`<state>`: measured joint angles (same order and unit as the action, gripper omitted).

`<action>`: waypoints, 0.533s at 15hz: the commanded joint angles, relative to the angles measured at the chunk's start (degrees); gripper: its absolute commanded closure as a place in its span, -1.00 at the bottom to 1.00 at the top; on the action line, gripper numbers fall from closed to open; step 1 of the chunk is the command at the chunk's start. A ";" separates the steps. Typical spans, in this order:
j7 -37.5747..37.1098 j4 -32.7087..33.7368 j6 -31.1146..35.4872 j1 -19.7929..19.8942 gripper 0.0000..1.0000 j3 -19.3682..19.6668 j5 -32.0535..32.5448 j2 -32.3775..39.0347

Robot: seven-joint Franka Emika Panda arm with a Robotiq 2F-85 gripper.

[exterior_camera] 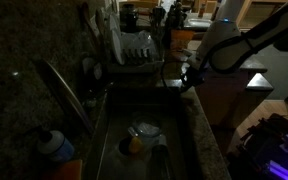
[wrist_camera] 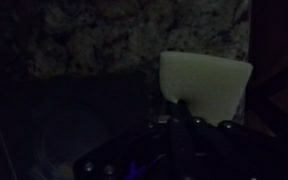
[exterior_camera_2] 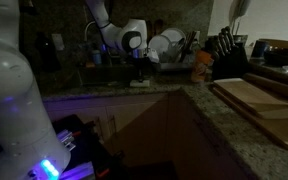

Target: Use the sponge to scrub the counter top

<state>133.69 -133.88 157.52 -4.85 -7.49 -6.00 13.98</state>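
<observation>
The pincer [exterior_camera_2: 139, 70] hangs low over the bench [exterior_camera_2: 224, 125] beside the sink [exterior_camera: 174, 125]. It is too dark to tell whether it is pinching the sponge [wrist_camera: 206, 80], which lies at its tips, toward 1 o'clock in the wrist view. Nothing shows scrubbed granite, so I judge most of the scrubbing remains. The sink holds a round dish [exterior_camera: 144, 130] with a yellow-orange object [exterior_camera: 134, 145] at its 7 o'clock. The rack [exterior_camera: 134, 50] holds plates.

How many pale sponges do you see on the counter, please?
1: the sponge rests on the counter top by the sink, under the gripper; darkness may hide others.
</observation>
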 commanded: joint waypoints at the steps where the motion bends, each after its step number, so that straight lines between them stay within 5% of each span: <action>1: -12.11 2.37 -0.83 -1.80 0.99 3.47 11.68 3.06; 5: -19.70 4.02 -14.53 -0.87 0.99 -0.65 9.71 1.91; 8: -15.88 4.73 -22.22 0.10 0.99 -4.78 2.44 1.42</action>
<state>115.51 -129.04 141.51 -5.73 -8.54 1.88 14.58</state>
